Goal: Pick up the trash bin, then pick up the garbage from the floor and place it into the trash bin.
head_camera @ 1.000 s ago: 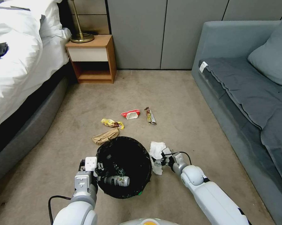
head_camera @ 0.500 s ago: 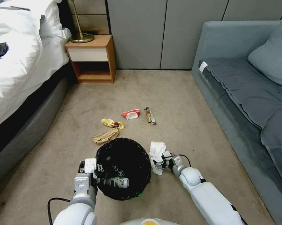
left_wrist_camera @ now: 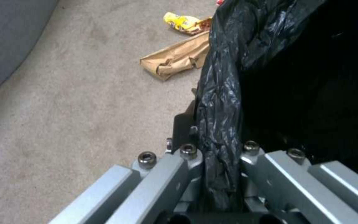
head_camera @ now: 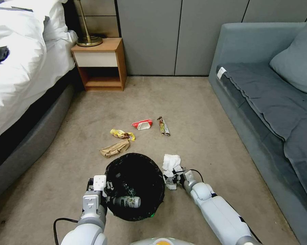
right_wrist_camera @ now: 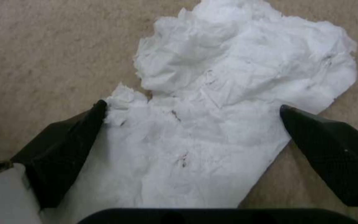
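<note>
The trash bin (head_camera: 154, 170), lined with a black bag, stands on the carpet close in front of me, with a small plastic bottle (head_camera: 127, 201) lying inside. My left gripper (head_camera: 108, 195) is shut on the bin's near-left rim; the left wrist view shows it (left_wrist_camera: 220, 168) pinching the black liner (left_wrist_camera: 224, 93). Just right of the bin lies a crumpled white tissue (head_camera: 171, 161). My right gripper (head_camera: 170, 177) is down on it and open, its black fingertips (right_wrist_camera: 63, 146) either side of the tissue (right_wrist_camera: 237, 71).
More garbage lies beyond the bin: a brown paper bag (head_camera: 114, 148), a yellow wrapper (head_camera: 122, 134), a red-white wrapper (head_camera: 142, 124) and a dark wrapper (head_camera: 163, 126). A bed (head_camera: 20, 85) bounds the left, a sofa (head_camera: 272, 102) the right, a nightstand (head_camera: 100, 64) the back.
My right gripper has come down and back toward me over the tissue. The bin and my left gripper have shifted slightly nearer to me.
</note>
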Available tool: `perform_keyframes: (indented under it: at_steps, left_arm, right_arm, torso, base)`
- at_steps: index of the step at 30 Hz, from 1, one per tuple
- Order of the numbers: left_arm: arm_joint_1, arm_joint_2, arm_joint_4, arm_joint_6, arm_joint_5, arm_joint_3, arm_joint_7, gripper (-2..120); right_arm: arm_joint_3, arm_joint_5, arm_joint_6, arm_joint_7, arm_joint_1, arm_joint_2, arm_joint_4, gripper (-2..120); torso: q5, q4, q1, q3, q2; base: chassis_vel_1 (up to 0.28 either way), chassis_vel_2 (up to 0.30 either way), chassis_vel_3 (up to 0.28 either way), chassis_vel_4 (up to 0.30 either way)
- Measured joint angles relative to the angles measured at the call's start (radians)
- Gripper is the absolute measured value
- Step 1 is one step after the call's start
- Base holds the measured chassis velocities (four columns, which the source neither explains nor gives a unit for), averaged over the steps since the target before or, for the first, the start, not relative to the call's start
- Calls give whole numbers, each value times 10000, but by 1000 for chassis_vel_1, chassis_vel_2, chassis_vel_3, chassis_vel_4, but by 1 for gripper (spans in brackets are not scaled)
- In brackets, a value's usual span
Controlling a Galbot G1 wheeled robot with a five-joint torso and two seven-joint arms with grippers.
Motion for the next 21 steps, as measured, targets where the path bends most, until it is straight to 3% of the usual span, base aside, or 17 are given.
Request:
perform_keyframes:
  at_steps: [9, 15, 21]
  left_arm:
    - [-2, 5, 21, -4, 7, 14, 3, 1]
    - [-38, 29, 40, -4, 5, 59, 11, 1]
    - [-52, 79, 43, -4, -1, 81, 12, 1]
  right_arm:
    - [209, -203, 295, -15, 82, 136, -373, 91]
    - [366, -210, 299, -18, -65, 80, -310, 78]
    - [533, -238, 302, -10, -280, -21, -203, 75]
  torso:
    - [10, 6, -1, -2, 1]
    - [16, 11, -1, -1, 1]
    - [15, 14, -1, -1, 1]
  base:
    - [0, 0, 0, 0]
    - [0, 0, 0, 0]
    - [0, 0, 0, 0]
